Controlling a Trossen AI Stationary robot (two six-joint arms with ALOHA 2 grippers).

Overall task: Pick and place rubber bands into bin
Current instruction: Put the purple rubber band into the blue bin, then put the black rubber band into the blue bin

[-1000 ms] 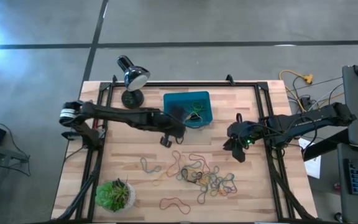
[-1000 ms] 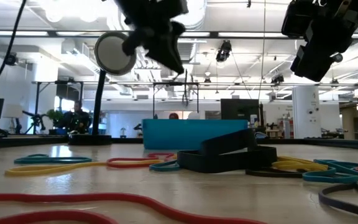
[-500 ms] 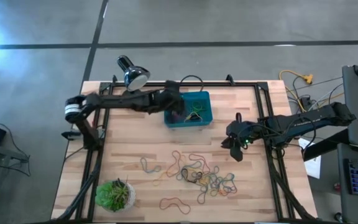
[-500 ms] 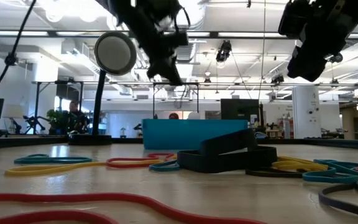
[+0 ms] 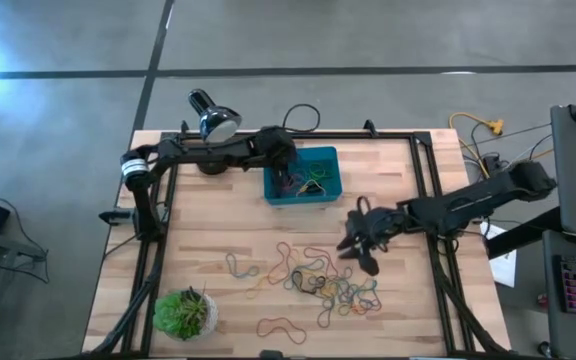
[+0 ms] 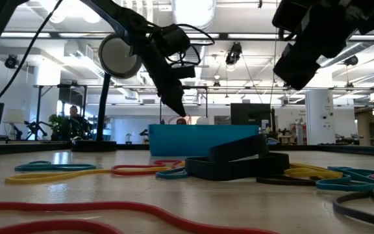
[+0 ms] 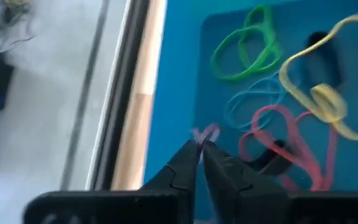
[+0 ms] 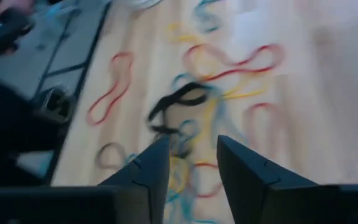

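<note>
Because the rubber bands (image 5: 320,280) mostly lie in one loose tangle on the near-middle of the table (image 5: 408,310), with a few strays off to its left and a lone red loop nearer the front edge, you have both arms split between the two ends of the job. Several bands already lie inside the bin (image 5: 333,158), the teal tray at the back of the table just beside the lamp (image 5: 211,128); your left wrist view shows a green, a pale blue, a red and a yellow-tan one on its floor. Your left gripper (image 5: 286,178) hangs over the bin's left part, tips pointed down into it, and the left wrist view shows its fingers (image 7: 188,163) nearly together with a thin pinkish strand right at the tips; whether that strand is pinched or only lying below them, the frames do not settle, so read the left tool as all but clenched, grasp uncertain. It sits there, by my judgement, because the drop-off belongs over the tray. Your right gripper (image 5: 360,240) is at the upper right edge of the pile, above the boards, and its wrist view shows the two fingers (image 8: 151,171) parted with nothing between them, looking down on a black band (image 8: 179,102) among red and yellow ones: released and lined up for a pick. A potted plant (image 5: 185,312) stands at the front left corner, well apart from the work.
</note>
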